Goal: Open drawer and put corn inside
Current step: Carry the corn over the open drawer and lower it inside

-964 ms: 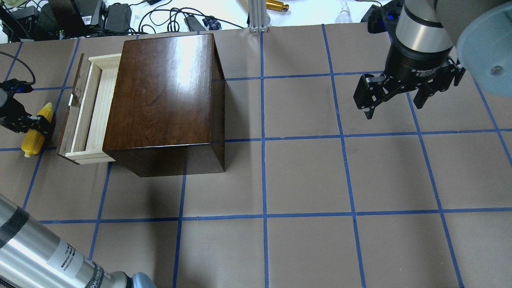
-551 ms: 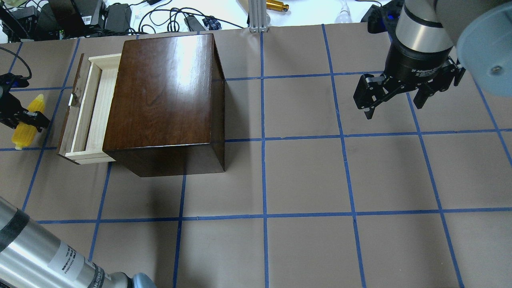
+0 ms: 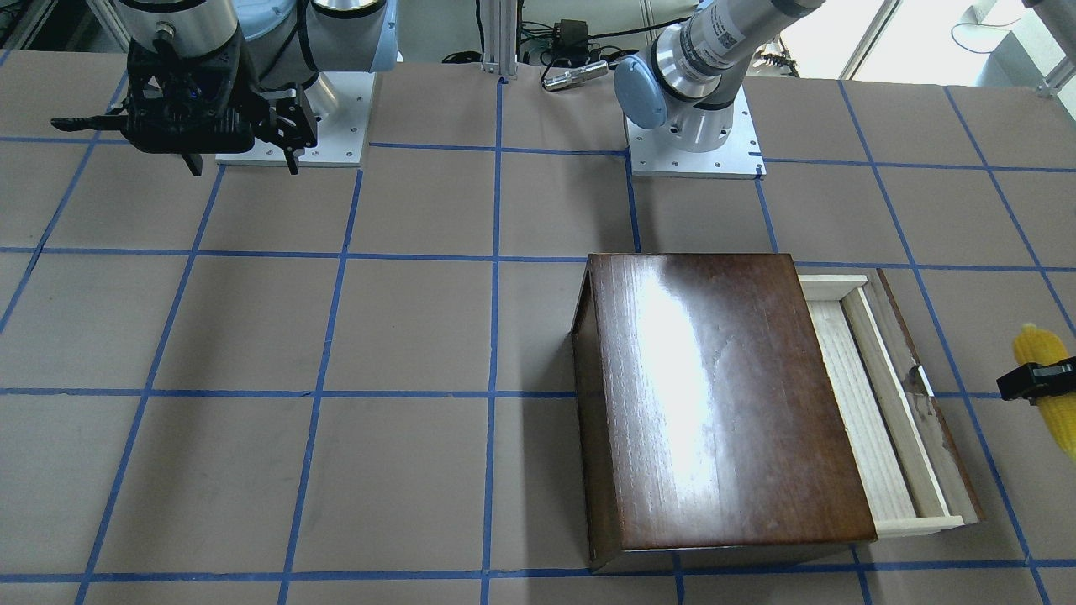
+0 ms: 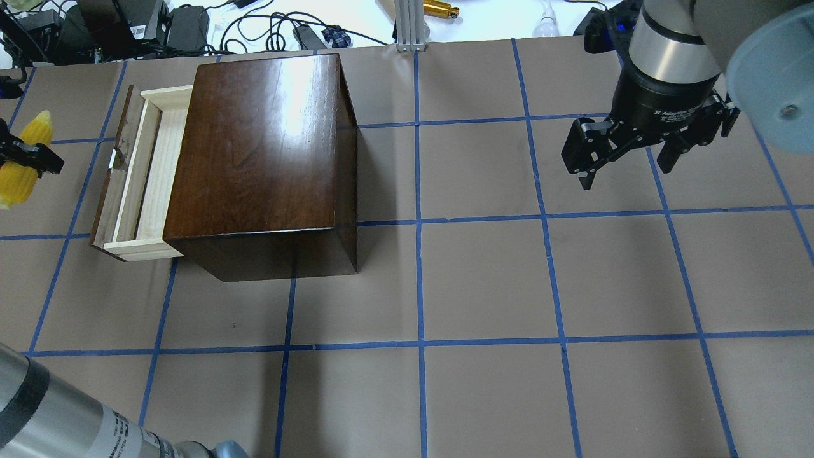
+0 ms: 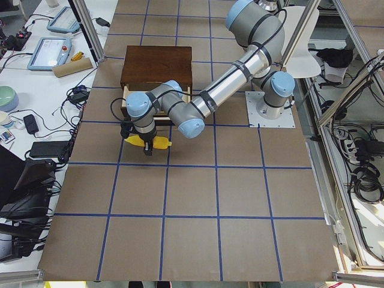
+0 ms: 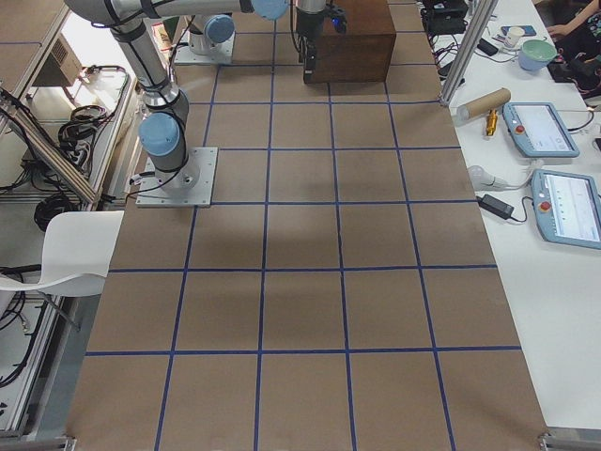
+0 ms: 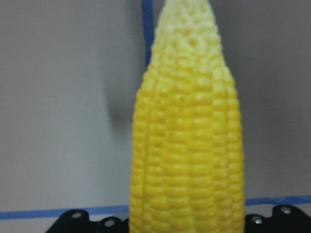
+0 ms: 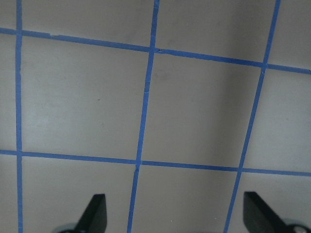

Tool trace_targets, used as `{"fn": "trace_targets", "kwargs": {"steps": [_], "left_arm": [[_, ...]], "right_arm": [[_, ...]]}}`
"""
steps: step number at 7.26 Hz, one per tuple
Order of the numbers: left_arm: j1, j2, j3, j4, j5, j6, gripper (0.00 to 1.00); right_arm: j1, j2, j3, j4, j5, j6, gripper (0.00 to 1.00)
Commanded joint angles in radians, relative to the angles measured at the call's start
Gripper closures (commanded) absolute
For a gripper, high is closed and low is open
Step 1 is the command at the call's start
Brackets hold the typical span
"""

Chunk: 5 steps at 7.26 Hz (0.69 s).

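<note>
The corn [image 4: 36, 130] is a small yellow cob, held off the table to the left of the drawer. My left gripper [image 4: 25, 158] is shut across its middle. The corn fills the left wrist view [image 7: 189, 145] and also shows in the front view [image 3: 1038, 344] and the left side view [image 5: 157, 143]. The drawer [image 4: 143, 172] of pale wood stands pulled out from the left side of the dark-brown box [image 4: 267, 146]; its tray is empty. It shows in the front view [image 3: 883, 403] too. My right gripper [image 4: 626, 172] is open and empty, high over the table's right part.
The table is brown paper with a blue tape grid. Cables and power adapters [image 4: 184, 25] lie beyond the far edge, and an aluminium post [image 4: 407, 25] stands at its middle. The right wrist view shows bare table between the fingertips [image 8: 95, 211].
My left gripper has carried the corn up off the table and toward the far left in the overhead view. The drawer, box and right arm have not moved.
</note>
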Motion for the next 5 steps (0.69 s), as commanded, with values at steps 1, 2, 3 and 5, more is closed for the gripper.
{"fn": "trace_targets", "kwargs": {"steps": [1, 2, 3, 5], "left_arm": [[-0.077, 0.089, -0.001, -0.104, -0.013, -0.104, 1.00], [-0.129, 0.110, -0.010, -0.117, -0.013, -0.194, 1.00], [-0.193, 0.129, -0.018, -0.123, -0.015, -0.297, 1.00], [-0.298, 0.137, -0.030, -0.123, -0.016, -0.402, 1.00]], "right_arm": [[0.000, -0.001, 0.000, 0.000, 0.000, 0.000, 0.00], [0.000, -0.001, 0.000, 0.000, 0.000, 0.000, 0.00], [0.000, -0.001, 0.000, 0.000, -0.001, 0.000, 0.00], [0.000, -0.001, 0.000, 0.000, 0.000, 0.000, 0.00]]}}
